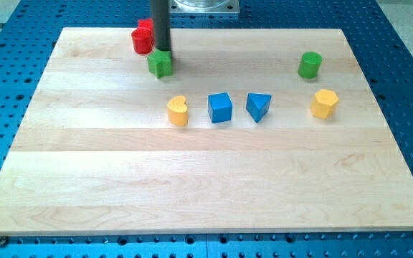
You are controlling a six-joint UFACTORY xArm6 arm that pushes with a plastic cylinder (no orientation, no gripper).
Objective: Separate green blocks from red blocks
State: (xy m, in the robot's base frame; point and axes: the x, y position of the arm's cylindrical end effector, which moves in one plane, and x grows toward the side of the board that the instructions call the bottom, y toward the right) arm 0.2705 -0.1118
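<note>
Yellow heart block point(178, 111) — mid-board, clear surroundings

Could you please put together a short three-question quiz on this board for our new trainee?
1. True or false: my tip is at the green star block.
2. How many blue blocks lie on the board?
3. Which block is nearest the green cylinder: A yellow hexagon, B blue cube, C red blocks?

Key: 1 true; 2 two, the cube and the blue triangle; 3 A.
</note>
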